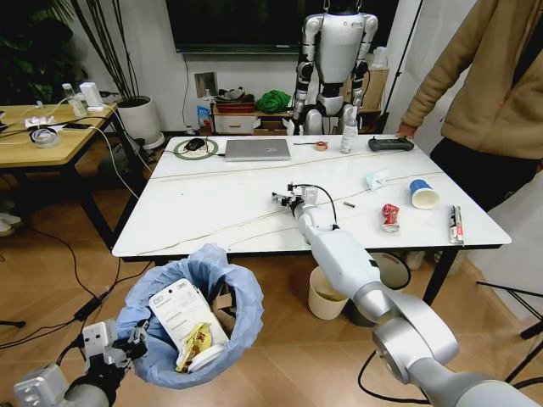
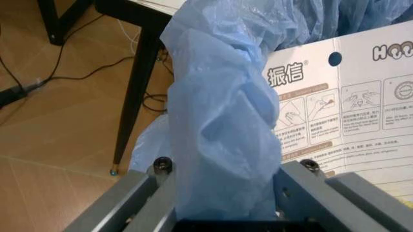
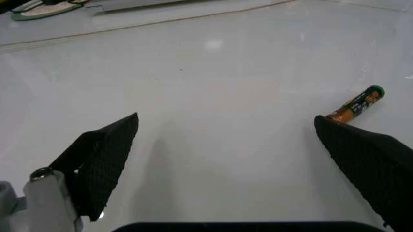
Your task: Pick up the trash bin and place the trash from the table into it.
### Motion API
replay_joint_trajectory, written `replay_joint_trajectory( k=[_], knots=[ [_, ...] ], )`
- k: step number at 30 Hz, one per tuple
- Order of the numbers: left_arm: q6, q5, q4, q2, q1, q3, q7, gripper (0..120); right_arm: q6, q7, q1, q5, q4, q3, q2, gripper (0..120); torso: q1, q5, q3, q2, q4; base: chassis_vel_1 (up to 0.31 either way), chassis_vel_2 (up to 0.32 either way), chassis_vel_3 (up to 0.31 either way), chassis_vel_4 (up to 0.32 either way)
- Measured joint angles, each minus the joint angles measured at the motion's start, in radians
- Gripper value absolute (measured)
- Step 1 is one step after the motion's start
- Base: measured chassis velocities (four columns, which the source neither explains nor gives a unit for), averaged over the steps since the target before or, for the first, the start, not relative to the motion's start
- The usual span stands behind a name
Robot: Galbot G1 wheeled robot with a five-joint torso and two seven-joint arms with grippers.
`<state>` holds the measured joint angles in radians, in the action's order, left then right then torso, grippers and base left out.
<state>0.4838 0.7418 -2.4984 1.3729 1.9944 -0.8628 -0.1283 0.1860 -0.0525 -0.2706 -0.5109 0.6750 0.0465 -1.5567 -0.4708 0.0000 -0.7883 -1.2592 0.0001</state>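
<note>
I have the left end effector [image 1: 127, 343] low at my near left, below the tabletop's [image 1: 212, 212] near edge, and its fingers [image 2: 300, 186] are clamped on a fold of the blue bag [image 2: 219, 121] at the rim of the bin [image 1: 191, 309]. The bin hangs off that grip beside the tabletop's front left corner, clear of the surface. Inside it I see a white packet [image 1: 178, 314] standing on end against the liner, with a yellowish wrapper [image 1: 197, 343] tucked beside it near the bottom. In the left wrist view the packet's printed face sits just behind the pinched bag.

My right arm reaches out over the middle of the tabletop. The right end effector [image 1: 282, 200] hovers just above the white surface with its two black fingers [image 3: 106, 154] spread wide and nothing between them. A small battery [image 3: 357, 104] lies on the tabletop near one fingertip, not touching it as far as I can tell.

Trash on the tabletop sits to my right: a crushed red can [image 1: 390, 217], a blue-and-white cup [image 1: 422, 194] on its side, and a crumpled pale scrap [image 1: 376, 179] farther back. A marker [image 1: 456, 225] lies near the right edge. Along the far edge stand a laptop [image 1: 257, 150] and a spray bottle [image 1: 348, 129].
</note>
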Motion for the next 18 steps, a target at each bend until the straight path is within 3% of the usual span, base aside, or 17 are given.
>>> replay_joint_trajectory(
  k=[18],
  knots=[
    [0.000, 0.002, 0.011, -0.006, -0.009, 0.001, 0.001, 0, 0.011, -0.017, -0.030, -0.011, 0.056, -0.023, 0.035, 100, 0.000, 0.0000, 0.000, 0.000, -0.0002, 0.000, 0.000, 0.000, 0.000]
  ],
)
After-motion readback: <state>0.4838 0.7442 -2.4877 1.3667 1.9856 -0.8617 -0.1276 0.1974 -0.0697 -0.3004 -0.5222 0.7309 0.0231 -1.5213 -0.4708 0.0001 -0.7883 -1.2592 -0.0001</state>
